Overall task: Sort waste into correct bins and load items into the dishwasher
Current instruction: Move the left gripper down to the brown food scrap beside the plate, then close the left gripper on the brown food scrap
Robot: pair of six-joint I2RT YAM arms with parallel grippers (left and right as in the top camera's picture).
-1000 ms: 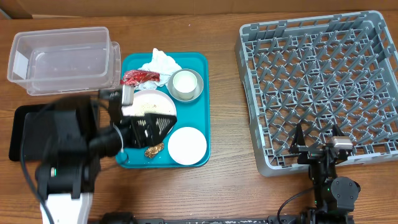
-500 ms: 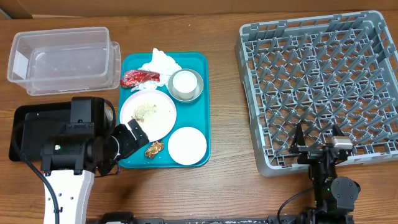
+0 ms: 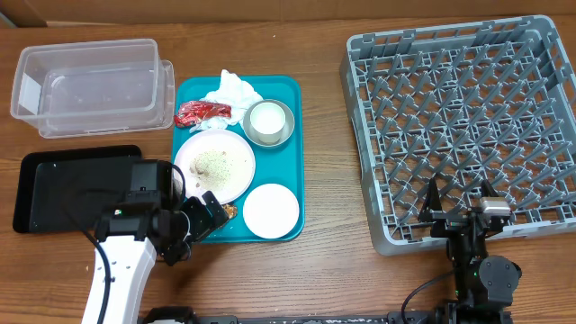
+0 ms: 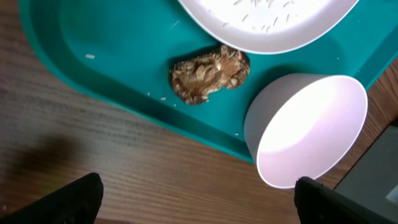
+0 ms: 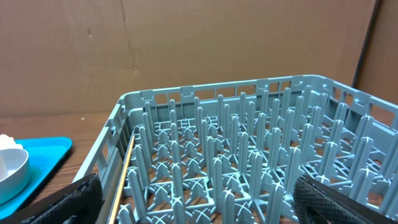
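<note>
Wooden tabletop (image 3: 324,270). Brown food chunk (image 4: 210,74) at near edge of teal tray (image 3: 298,153), just beside rice-strewn plate (image 3: 216,162) and small white dish (image 3: 270,210). Left gripper (image 3: 209,216) hovering just above, jaws spread wide, holding nothing. Left of that: clear tub (image 3: 27,81), black tray (image 3: 54,184). Right gripper (image 3: 459,200) wide too, empty, at near rim of grey rack (image 3: 459,117).

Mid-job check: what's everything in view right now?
clear tub: 1, clear, far left.
black tray: 1, black, left, nearer than tub.
teal tray: 1, teal, left of centre.
napkin: 1, white, teal tray's far end.
wrapper: 1, red, beside napkin.
metal bowl: 1, silver, teal tray's far right.
cup: 1, white, inside metal bowl.
plate: 1, white, mid-tray, rice grains on it.
dish: 1, white, tray's near right corner.
food chunk: 1, brown, tray's near edge.
dish rack: 1, grey, right.
left gripper: 1, black, open, by food chunk.
right gripper: 1, black, open, at rack's near edge.
</note>
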